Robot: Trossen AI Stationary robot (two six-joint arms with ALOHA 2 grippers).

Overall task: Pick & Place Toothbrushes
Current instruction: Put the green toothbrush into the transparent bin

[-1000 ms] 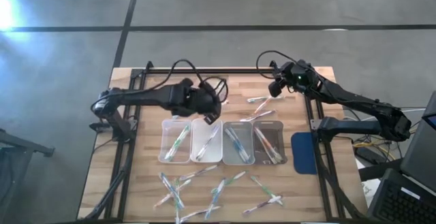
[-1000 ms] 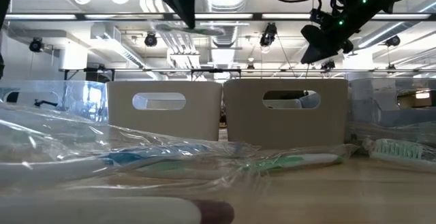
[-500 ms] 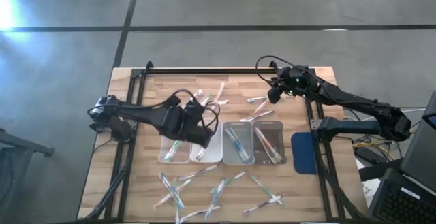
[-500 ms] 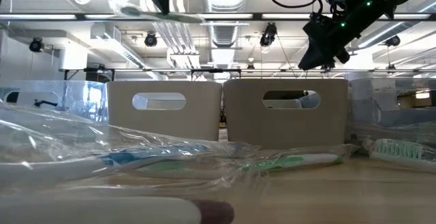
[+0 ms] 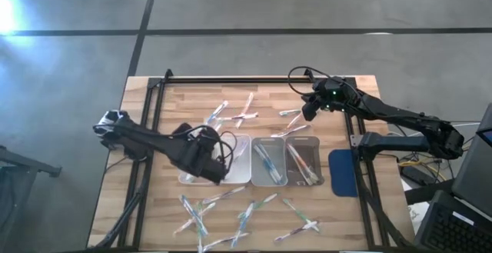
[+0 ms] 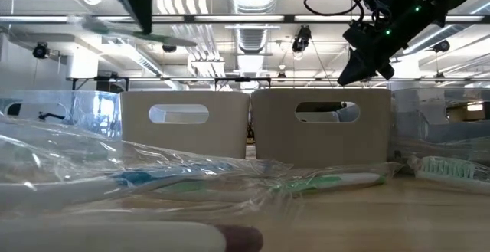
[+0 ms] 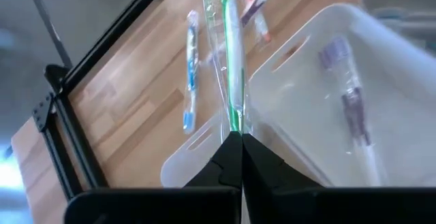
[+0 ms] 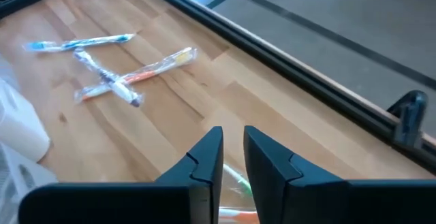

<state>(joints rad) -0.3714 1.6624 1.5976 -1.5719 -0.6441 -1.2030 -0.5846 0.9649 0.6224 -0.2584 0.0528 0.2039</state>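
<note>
Wrapped toothbrushes lie loose at the table's near edge (image 5: 246, 211) and at its far side (image 5: 246, 111). Four clear trays (image 5: 269, 161) stand in a row mid-table, each with brushes inside. My left gripper (image 5: 209, 167) hangs over the left end of the row, shut on a green toothbrush (image 7: 230, 40) in clear wrap. A tray (image 7: 320, 135) under it holds a purple brush (image 7: 349, 101). My right gripper (image 8: 234, 149) hovers high above the far right part of the table, fingers a narrow gap apart with nothing between them; a green brush (image 8: 237, 180) lies on the wood below. My left gripper pinches the green toothbrush near its middle (image 7: 234, 123) between its two fingertips, through the clear wrap. The fingers slant down toward the trays and stand across the brush. The brush sticks out on both sides of the fingertips, lifted clear above the trays (image 6: 115, 28).
A black rail (image 5: 254, 78) frames the table's far edge and sides. A blue pad (image 5: 342, 172) lies at the right edge. Two loose brushes (image 5: 296, 130) lie between my right gripper and the trays. Beige bins (image 6: 314, 126) stand ahead in the low view.
My left gripper has carried the green toothbrush from the far middle of the table toward the near left, sinking a little, to the left end of the tray row. My right gripper has tipped downward and its fingers have drawn closer together.
</note>
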